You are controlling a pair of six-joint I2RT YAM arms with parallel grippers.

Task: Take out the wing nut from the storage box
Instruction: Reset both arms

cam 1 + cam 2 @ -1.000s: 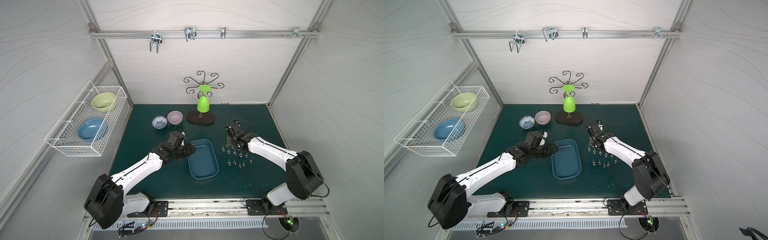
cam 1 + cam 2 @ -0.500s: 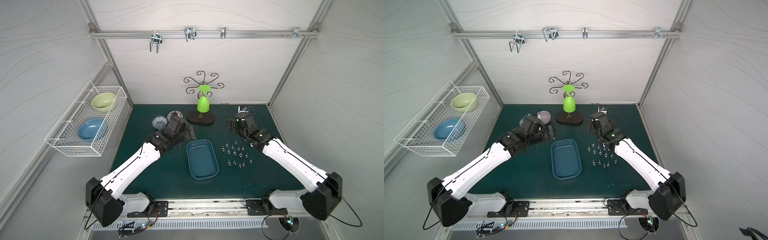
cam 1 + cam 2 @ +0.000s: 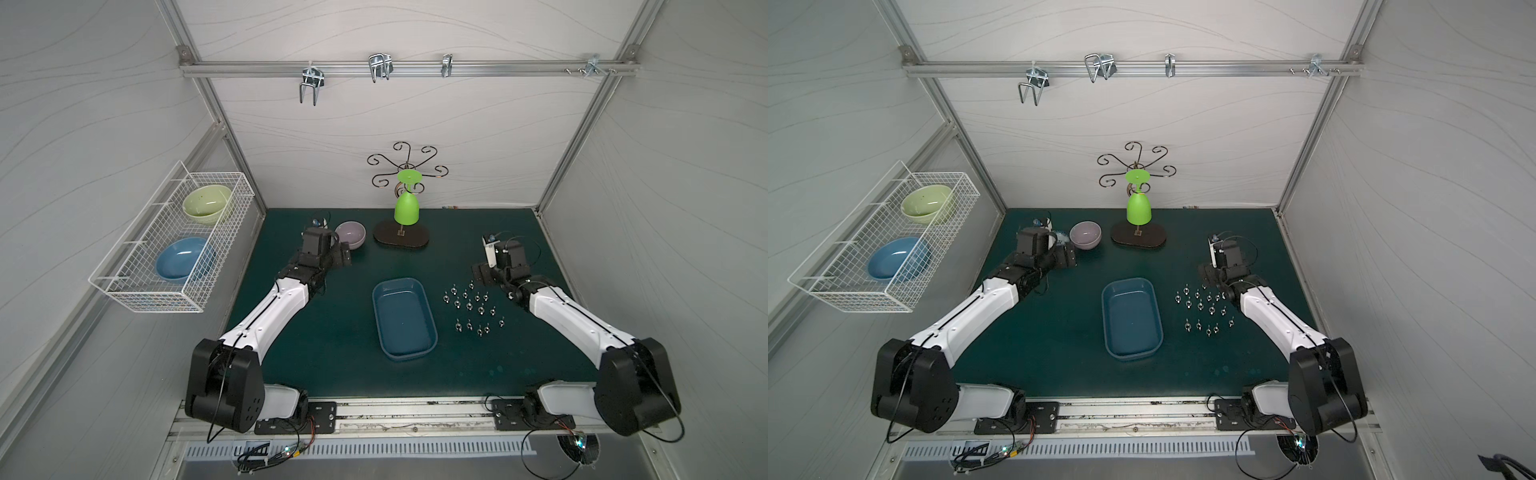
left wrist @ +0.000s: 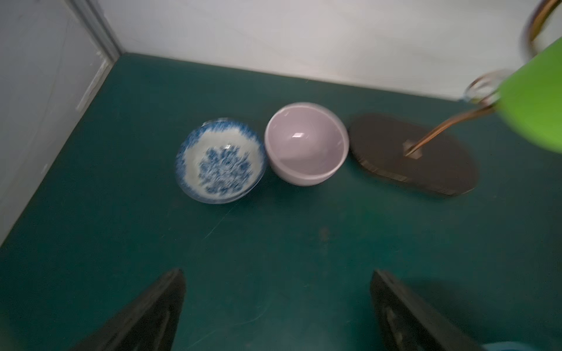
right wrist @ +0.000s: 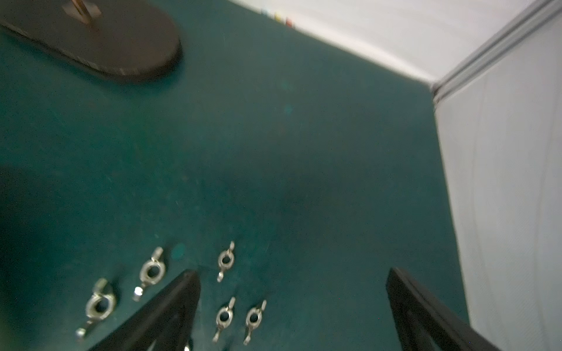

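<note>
Place: was a lab-style robot test cell.
Enclosure: white panels (image 3: pixel 415 124) hung on aluminium frame (image 3: pixel 407 68).
Rig: robot arms (image 3: pixel 270 307) stood on base rail (image 3: pixel 415 409).

Both wrist views smeared. There the left fingers (image 4: pixel 146 319) and right fingers (image 5: pixel 425 313) run off the frame edge. The green glass (image 4: pixel 535 100) is cropped, and only a sliver of the box (image 4: pixel 501 346) shows. In a top view the patterned bowl (image 3: pixel 1061 237) sits mostly behind the left arm (image 3: pixel 984 307). The nuts (image 3: pixel 469 305) are too small for detail.

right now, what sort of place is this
Likely a robot test cell, not a home: white panels on an aluminium frame, a left arm and right arm mounted on a front rail, and a green mat staged with wing nuts beside a storage box.
</note>
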